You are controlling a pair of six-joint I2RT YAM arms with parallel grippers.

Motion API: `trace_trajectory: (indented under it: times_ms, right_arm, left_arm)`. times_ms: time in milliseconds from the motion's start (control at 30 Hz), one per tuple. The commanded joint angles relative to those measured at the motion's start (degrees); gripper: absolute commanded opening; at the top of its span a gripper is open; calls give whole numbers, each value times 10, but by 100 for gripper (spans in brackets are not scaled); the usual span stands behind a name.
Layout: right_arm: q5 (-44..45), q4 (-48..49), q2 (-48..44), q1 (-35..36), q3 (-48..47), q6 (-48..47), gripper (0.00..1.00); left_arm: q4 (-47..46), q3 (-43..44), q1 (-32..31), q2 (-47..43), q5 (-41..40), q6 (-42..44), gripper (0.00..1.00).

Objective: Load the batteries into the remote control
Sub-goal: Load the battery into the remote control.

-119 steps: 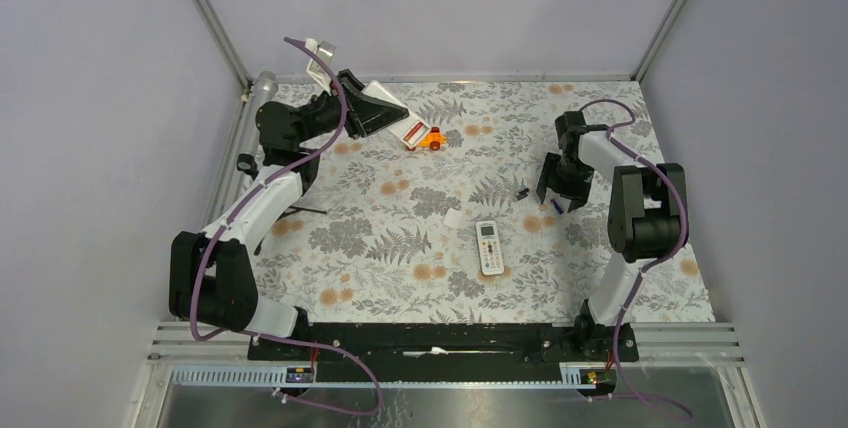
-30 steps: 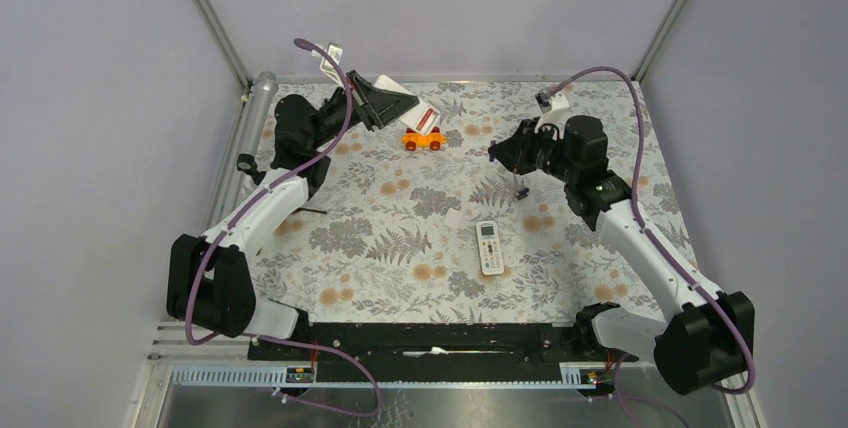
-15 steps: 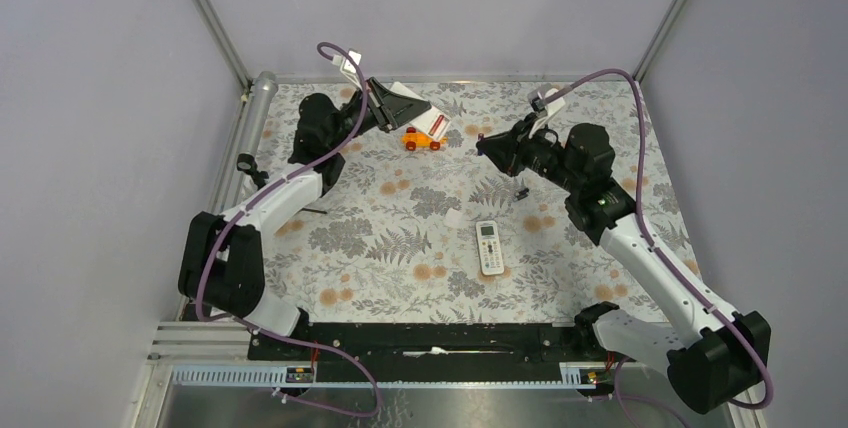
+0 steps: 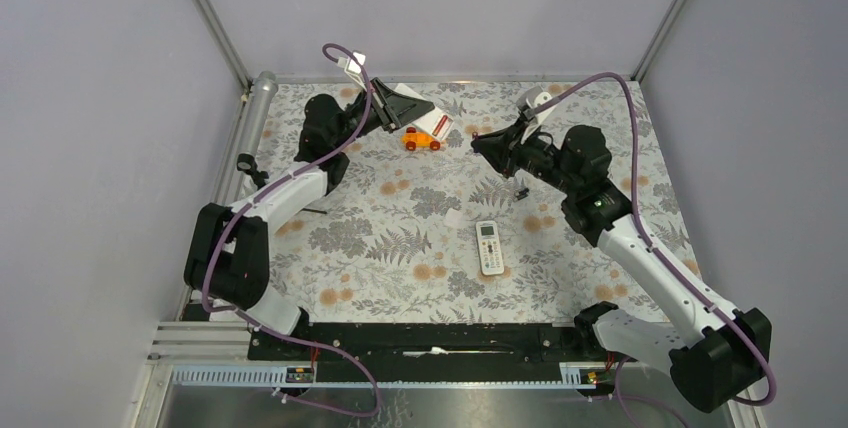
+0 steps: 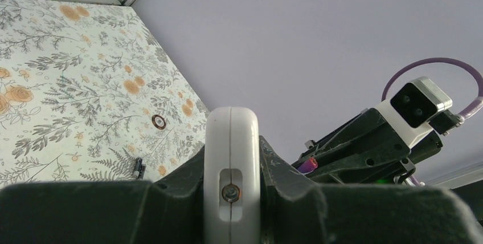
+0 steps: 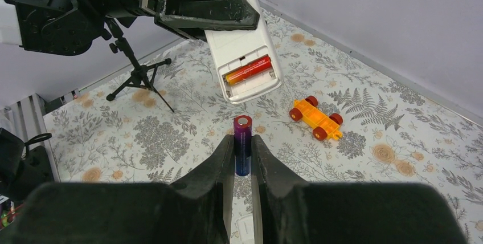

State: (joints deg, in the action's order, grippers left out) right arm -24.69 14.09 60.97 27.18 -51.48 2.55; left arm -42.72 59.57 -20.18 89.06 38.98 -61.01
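Note:
The remote control hangs in the air at the back of the table with my left gripper shut on it. Its back faces my right wrist camera, the battery bay open with one red-orange battery lying inside. In the left wrist view the remote control shows end-on between the jaws. My right gripper is shut on a second, purple-and-blue battery, held a short way below and in front of the bay, apart from it. From above, my right gripper points left toward the remote control.
An orange toy cart sits under the two grippers. A white remote with a green screen lies mid-table, a small white piece left of it. A tiny black piece and a small ring lie nearby. A small tripod stands at the left.
My left gripper has carried the remote control rightward toward the middle. My right gripper has moved left with its battery, closing the gap to the open bay.

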Motion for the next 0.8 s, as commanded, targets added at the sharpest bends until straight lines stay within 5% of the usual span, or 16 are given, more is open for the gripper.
trace_trajectory:
  times_ms: [0,167,333,567,767]
  right_arm:
    - [1,27,2,8,-29,-8,14]
    - [93,-123,79,8,-155,141,4]
    - [163,-303,162,7,-320,348,4]
    - [67,-449,261,-5,-442,476,1]
    - [-15,-455,294,-8,-418,528,1]
  left_arm:
    - [-63,25,-2,1,-7,-11,0]
    - [-53,24,-4,1,-41,-19,0]
    - [78,59,-10,11,-124,-76,0]
    - [153,74,-10,13,-138,-49,0]
    - [136,73,-14,26,-128,-52,0]
